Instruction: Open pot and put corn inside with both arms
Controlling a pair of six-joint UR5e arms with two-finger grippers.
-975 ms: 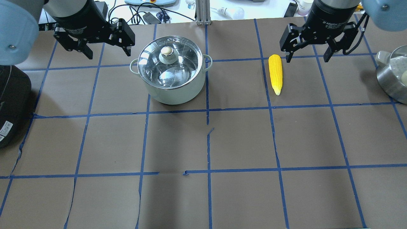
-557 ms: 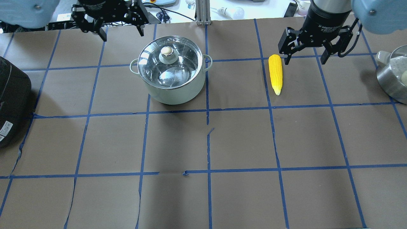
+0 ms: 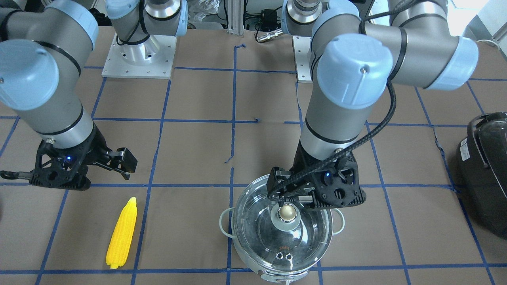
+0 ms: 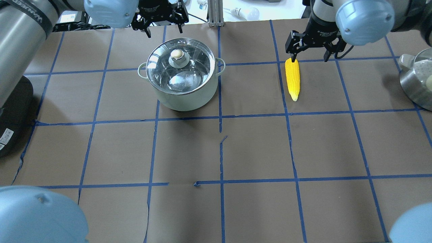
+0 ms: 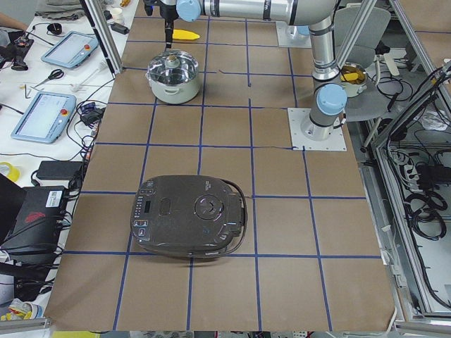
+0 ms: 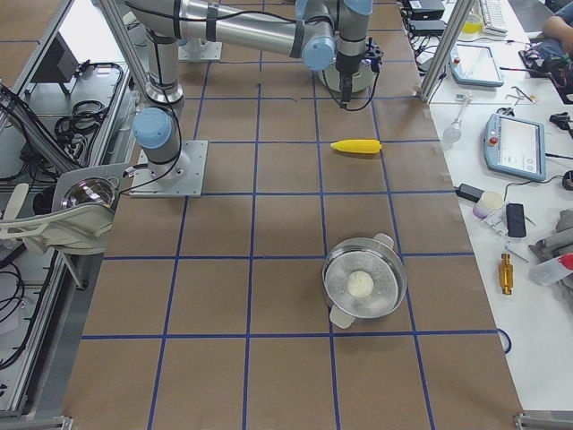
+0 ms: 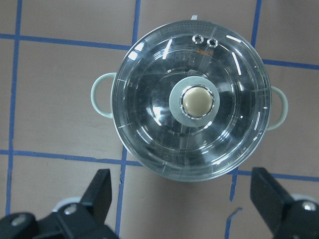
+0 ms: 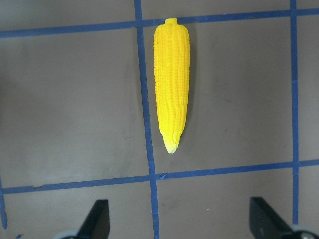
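Note:
The steel pot (image 4: 182,79) stands on the table with its glass lid (image 3: 283,227) on, and the brass knob (image 4: 178,55) is free. My left gripper (image 4: 164,31) is open and empty. It hovers above the pot's middle, and the wrist view (image 7: 179,175) shows the pot (image 7: 192,104) centred below it. The yellow corn (image 4: 292,79) lies flat to the right of the pot. My right gripper (image 4: 309,58) is open and empty, above and beside the corn's thick end. Its wrist view (image 8: 178,206) looks down on the corn (image 8: 172,84).
A large black appliance (image 5: 189,215) sits at the table's left end and also shows in the overhead view (image 4: 11,111). A second steel pot (image 6: 363,285) with a pale object inside stands at the right end. Blue tape lines grid the brown table cover (image 4: 256,148).
My left gripper has swung from left of the pot to over its middle. My right gripper has shifted left toward the corn's thick end. Pot and corn have not moved.

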